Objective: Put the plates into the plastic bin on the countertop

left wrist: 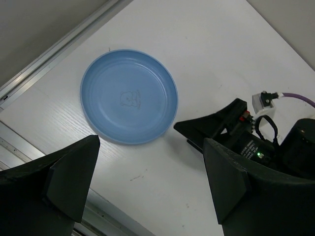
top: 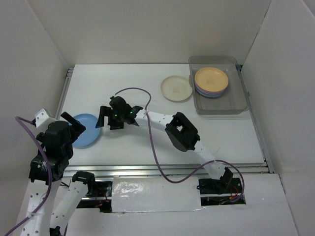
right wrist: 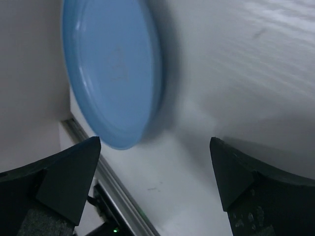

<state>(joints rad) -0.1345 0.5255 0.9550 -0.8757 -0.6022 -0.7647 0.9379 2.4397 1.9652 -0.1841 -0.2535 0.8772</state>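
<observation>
Dark fingers (left wrist: 74, 172) of the left tool (left wrist: 150, 160) frame its wrist view, spread wide apart with nothing between them, hanging over the blue plate (left wrist: 129, 96). That plate lies flat on the bench (top: 231, 137), well apart from the bin (top: 220, 105), on the left arm's side. The right tool (top: 109, 118) sits between bin and blue plate, just beside the plate, its jaws also parted and empty. Inside the bin a yellow-orange plate (top: 211, 78) tops a stack with lilac (top: 209, 93) showing beneath – what else is under it cannot be told. A cream plate (top: 176, 88) rests just outside the bin's wall.

The blue plate looks like light, stiff, smooth plastic, unlikely to break but likely to skid on the bench if nudged. Its centre offers nothing to pinch – the raised rim nearest the right tool is probably the best hold, one finger inside the lip and one outside.
</observation>
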